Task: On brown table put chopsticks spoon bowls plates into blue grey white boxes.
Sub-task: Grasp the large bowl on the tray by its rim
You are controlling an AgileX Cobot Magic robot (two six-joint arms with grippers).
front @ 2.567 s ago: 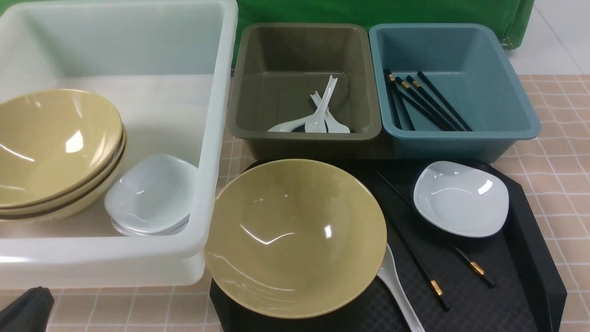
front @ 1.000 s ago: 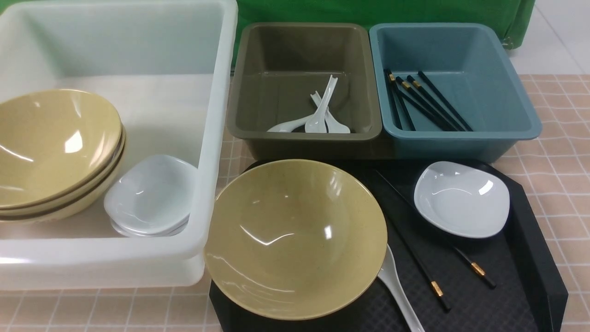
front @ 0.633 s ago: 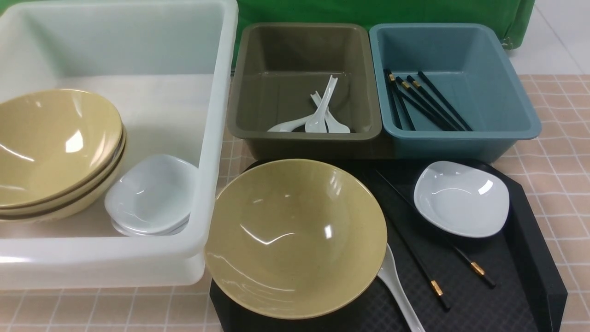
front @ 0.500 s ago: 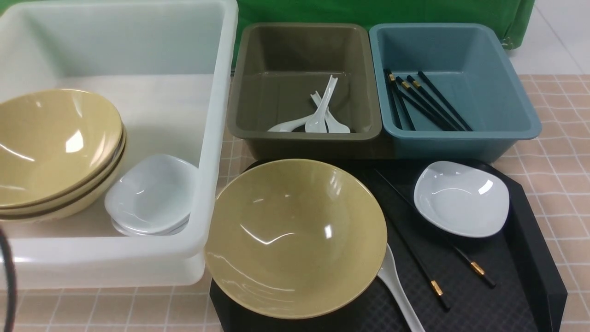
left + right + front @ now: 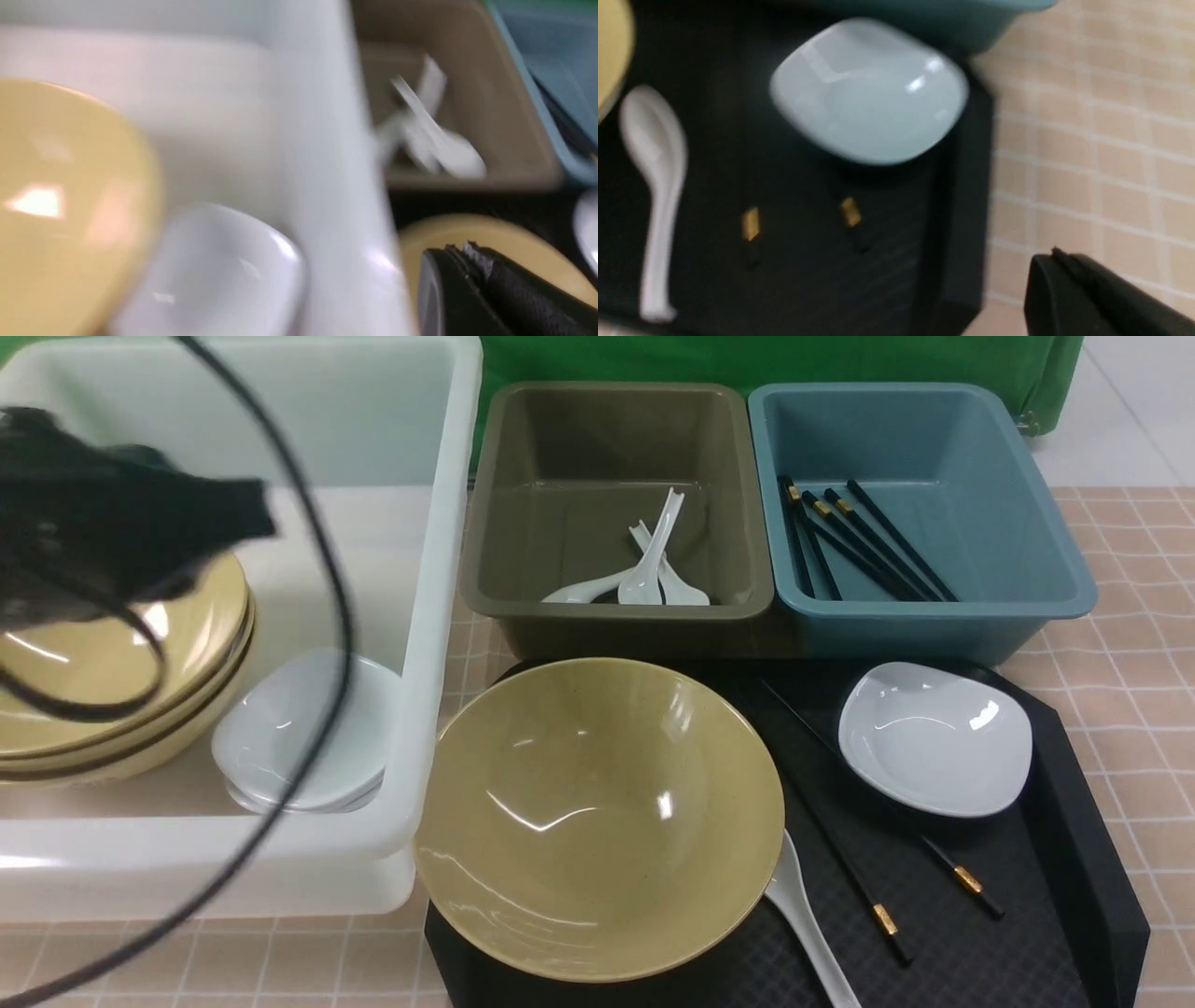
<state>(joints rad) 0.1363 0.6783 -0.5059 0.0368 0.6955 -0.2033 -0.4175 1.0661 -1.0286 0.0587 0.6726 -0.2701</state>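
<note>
A green cloth [image 5: 775, 359] with soft folds hangs across the far side of the scene, and its lower corner droops at the right end. Past that corner, at the far right, lies a pale grey-white tiled floor [image 5: 1144, 411] crossed by a faint slanting joint line. The pinkish-tan table [image 5: 1139, 616], patterned with small squares and thin white grid lines, shows along the right side and in a strip at the near edge. In the right wrist view its grid looks blurred. The light is bright and even, and shadows on the table are soft.
</note>
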